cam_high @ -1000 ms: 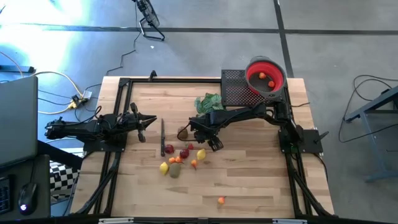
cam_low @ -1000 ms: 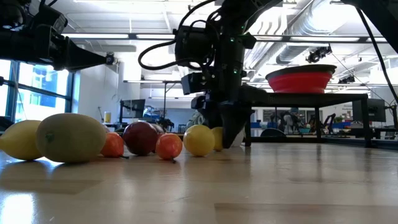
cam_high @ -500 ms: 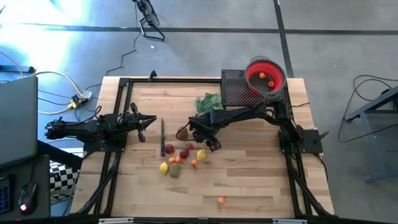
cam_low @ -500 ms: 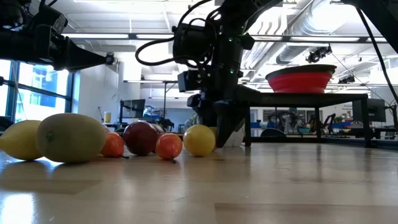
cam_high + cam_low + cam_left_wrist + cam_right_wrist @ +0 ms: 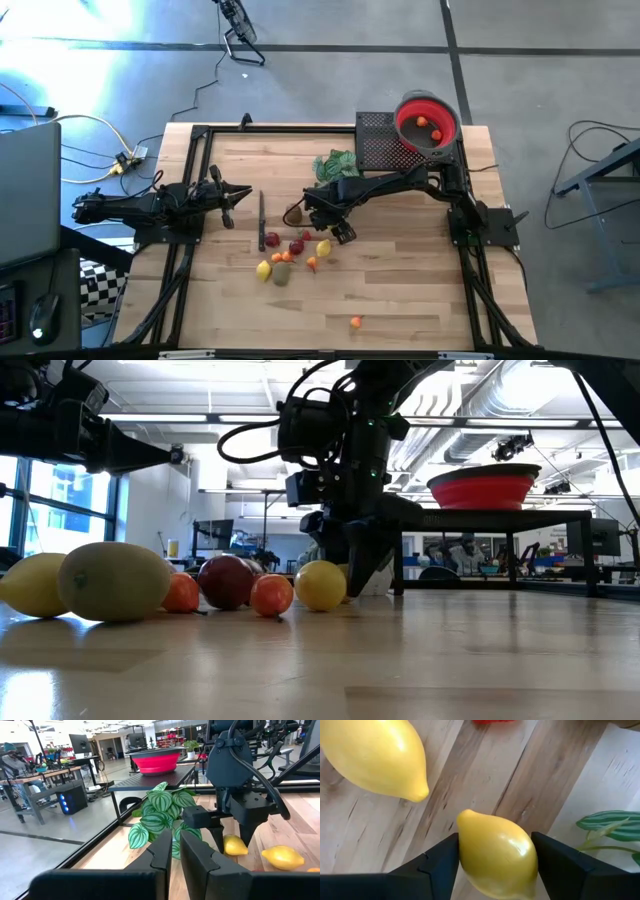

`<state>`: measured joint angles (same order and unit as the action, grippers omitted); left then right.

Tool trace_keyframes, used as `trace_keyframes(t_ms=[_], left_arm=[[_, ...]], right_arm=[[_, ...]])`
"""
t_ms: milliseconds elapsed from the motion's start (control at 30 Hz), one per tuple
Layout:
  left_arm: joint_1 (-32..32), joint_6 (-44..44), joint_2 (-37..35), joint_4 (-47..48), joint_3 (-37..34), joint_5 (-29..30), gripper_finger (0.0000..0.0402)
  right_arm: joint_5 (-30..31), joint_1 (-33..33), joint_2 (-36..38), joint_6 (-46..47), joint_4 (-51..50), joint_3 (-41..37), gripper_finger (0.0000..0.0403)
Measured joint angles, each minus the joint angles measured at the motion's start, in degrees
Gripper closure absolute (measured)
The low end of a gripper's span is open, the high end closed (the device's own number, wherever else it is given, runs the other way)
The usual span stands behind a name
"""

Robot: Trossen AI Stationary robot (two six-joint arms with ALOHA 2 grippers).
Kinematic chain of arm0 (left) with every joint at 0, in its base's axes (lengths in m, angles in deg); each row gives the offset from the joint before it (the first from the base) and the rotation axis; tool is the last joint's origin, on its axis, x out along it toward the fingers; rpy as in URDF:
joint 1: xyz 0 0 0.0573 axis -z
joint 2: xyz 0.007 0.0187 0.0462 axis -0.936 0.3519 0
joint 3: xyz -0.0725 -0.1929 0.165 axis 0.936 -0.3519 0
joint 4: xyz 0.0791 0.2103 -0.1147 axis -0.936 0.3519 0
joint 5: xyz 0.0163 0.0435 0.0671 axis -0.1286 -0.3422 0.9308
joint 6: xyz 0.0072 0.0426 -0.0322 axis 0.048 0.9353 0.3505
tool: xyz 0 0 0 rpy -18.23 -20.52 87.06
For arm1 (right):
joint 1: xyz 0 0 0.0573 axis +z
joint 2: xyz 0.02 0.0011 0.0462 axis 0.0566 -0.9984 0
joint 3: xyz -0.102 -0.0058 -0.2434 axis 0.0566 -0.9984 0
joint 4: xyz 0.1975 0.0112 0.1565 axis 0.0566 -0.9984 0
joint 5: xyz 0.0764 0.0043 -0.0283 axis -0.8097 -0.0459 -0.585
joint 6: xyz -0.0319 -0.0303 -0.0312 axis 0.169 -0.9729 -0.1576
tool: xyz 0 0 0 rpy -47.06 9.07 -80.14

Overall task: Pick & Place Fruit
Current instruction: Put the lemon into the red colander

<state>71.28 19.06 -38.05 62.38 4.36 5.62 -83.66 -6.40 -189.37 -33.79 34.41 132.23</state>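
With a yellow lemon (image 5: 497,855) between its two fingers, the right gripper (image 5: 330,226) sits near table centre, a second lemon (image 5: 372,757) just beside. Remaining fruit (image 5: 285,255) clusters at 7 o'clock from it. Left gripper (image 5: 238,194) waits at 9 o'clock, fingers together.

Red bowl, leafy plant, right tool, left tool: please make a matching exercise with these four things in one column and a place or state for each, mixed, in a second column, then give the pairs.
Things:
1. red bowl
2. leafy plant
3. right tool
4. left tool

Places or states:
A. shut, holding nothing, at the table's left side
B. around a yellow lemon, on the table
C. on a black stand at the far right corner, with small fruit inside
D. lying on the wood beside the black stand

Pairs: 1-C, 2-D, 3-B, 4-A
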Motion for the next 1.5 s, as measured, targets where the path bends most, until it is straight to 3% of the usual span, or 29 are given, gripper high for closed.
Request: trace_keyframes(t_ms=[833,1100,1500], left_arm=[[0.0,0.0,0.0,0.0,0.0,0.0,0.0368],[0.0,0.0,0.0,0.0,0.0,0.0,0.0368],[0.0,0.0,0.0,0.0,0.0,0.0,0.0368]], right_arm=[[0.2,0.0,0.4,1.7,-0.2,0.0,0.0187],[0.2,0.1,4.2,3.5,0.9,0.0,0.0188],[1.1,0.1,15.7,9.9,9.5,0.1,0.0189]])
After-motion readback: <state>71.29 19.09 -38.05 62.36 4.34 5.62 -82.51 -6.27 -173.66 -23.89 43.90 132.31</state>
